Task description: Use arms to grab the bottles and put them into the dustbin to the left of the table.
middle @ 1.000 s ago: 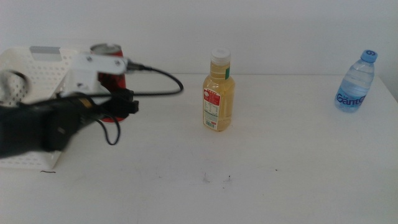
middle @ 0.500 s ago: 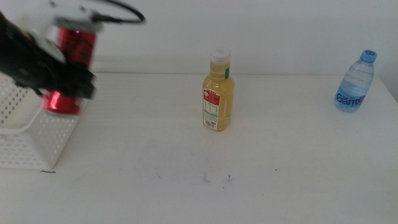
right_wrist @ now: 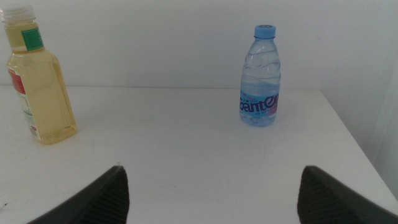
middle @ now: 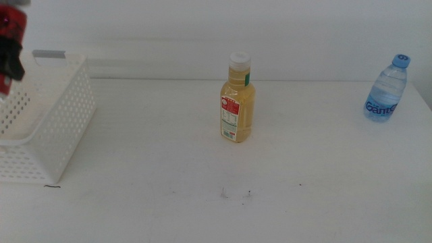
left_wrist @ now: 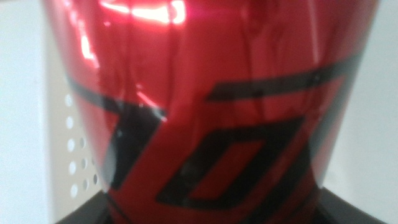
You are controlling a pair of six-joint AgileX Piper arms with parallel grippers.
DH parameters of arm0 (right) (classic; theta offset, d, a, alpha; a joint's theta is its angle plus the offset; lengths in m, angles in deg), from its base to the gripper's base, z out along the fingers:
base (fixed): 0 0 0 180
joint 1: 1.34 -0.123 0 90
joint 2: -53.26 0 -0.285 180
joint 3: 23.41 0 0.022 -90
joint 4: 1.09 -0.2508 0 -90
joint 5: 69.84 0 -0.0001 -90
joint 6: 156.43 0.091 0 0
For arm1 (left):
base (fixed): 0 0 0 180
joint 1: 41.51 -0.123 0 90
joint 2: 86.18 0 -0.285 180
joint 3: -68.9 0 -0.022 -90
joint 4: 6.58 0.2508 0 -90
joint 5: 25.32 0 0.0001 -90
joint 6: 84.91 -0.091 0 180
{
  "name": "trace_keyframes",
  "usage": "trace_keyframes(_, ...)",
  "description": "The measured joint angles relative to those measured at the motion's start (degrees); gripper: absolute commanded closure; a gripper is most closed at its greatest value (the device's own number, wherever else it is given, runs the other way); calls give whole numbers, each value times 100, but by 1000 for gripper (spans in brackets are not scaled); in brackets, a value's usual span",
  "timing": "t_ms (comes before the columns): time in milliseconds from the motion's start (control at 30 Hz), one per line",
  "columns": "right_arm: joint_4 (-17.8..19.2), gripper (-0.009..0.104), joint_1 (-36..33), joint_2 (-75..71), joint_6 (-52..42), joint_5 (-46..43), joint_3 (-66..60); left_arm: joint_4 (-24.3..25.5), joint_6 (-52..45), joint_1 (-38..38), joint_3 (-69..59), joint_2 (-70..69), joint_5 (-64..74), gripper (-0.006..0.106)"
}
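While the red soda can (left_wrist: 211, 106) fills the left wrist view, clamped upright in the left tool (middle: 8, 57) at the far upper left of the frame, it hangs above the white perforated dustbin (middle: 57, 121), so the release looks to be straight down. Mid-frame on the tabletop (middle: 202, 162) stands the yellow juice bottle (middle: 237, 101); the water bottle (middle: 387, 89) stands upright at the far right, ahead of the wide-open right tool (right_wrist: 211, 186), the nearer arm.
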Motion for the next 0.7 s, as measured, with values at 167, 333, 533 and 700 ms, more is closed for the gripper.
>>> trace_keyframes(167, 0, 5, 0, 0, 0, 0, 0, 85, -99, -107, 88, 711, -10, 91)
trace_keyframes(333, 0, 5, 0, 0, 0, 0, 0, 170, -122, -107, 87, 1147, -130, 44)
trace_keyframes(533, 0, 5, 0, 0, 0, 0, 0, 247, -143, -107, 126, 1224, -245, 7)
trace_keyframes(700, 0, 5, 0, 0, 0, 0, 0, 351, -44, -5, 130, 863, -118, 7)
